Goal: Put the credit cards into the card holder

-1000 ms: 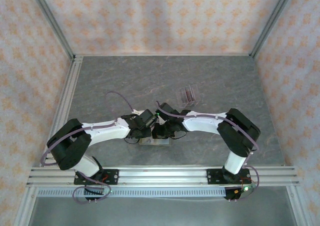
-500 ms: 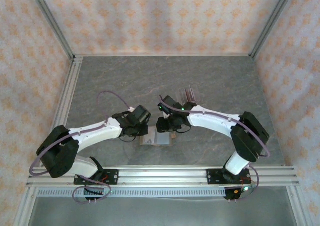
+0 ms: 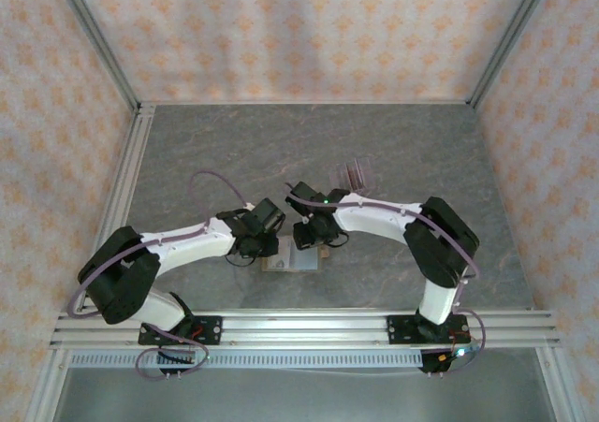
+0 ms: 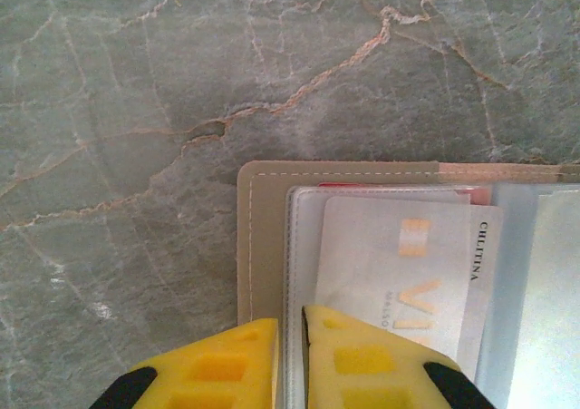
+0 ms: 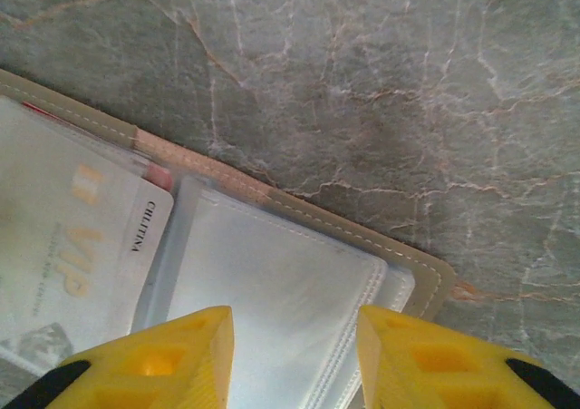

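One card holder [image 4: 263, 246], several cards [image 4: 399, 273], one stand [image 3: 354, 172]
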Robot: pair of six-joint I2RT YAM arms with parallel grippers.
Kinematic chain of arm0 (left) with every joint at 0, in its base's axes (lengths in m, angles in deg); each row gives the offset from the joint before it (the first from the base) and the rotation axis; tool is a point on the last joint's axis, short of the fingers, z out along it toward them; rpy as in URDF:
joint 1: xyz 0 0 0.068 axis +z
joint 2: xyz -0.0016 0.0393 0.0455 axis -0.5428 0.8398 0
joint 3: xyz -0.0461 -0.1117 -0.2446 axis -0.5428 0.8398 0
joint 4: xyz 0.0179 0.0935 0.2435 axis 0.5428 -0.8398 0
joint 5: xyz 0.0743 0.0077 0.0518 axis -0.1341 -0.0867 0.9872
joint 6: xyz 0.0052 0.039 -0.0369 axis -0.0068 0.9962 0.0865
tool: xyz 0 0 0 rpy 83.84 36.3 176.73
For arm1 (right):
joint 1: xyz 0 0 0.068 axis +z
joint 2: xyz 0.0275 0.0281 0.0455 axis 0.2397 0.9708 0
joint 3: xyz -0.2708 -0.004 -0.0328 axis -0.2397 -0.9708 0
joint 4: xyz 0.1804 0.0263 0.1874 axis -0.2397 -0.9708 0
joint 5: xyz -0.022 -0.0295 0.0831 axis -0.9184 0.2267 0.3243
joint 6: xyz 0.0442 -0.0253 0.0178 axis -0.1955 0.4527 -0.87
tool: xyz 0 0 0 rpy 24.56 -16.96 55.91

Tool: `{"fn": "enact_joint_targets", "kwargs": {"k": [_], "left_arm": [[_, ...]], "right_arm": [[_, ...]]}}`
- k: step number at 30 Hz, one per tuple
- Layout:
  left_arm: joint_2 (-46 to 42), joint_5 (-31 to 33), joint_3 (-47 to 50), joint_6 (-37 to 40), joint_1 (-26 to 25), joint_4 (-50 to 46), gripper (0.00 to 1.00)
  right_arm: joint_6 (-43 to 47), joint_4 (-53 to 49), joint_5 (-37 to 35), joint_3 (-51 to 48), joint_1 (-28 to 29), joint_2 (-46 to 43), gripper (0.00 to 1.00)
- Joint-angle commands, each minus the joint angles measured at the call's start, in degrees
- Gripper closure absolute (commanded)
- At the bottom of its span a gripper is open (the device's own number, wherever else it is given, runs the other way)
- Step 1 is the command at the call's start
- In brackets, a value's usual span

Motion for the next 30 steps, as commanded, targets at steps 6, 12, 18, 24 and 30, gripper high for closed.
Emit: {"fn": "enact_joint_targets", "kwargs": {"k": [6,12,18,24,30], "left_arm": [[0.9,0.2,0.0,0.4,0.3,0.0,0.84],[1.6,-0.1,-0.1,0.4,0.3,0.3,0.85],[1.4,0.0,0.4,0.3,0.3,0.2,0.85],[3.1,-0.3,1.4,0.6,0.3,1.0,0.86],[5.1,-1.4,1.2,-0.1,-1.5,4.1,0.86]], "right_arm": [[-0.5,0.3,-4.9,-1.7,2.4,2.5,0.64],[-1.9,0.2,-7.7,-3.2,4.4,3.2,0.73],[-2.5,0.7,-7.2,-3.2,5.0,3.4,0.84],[-1.9,-0.1,-7.8,-2.4,5.0,0.8,0.96],[-0.6,-2.1,-8.6,-1.5,2.3,-1.9,1.00]]}}
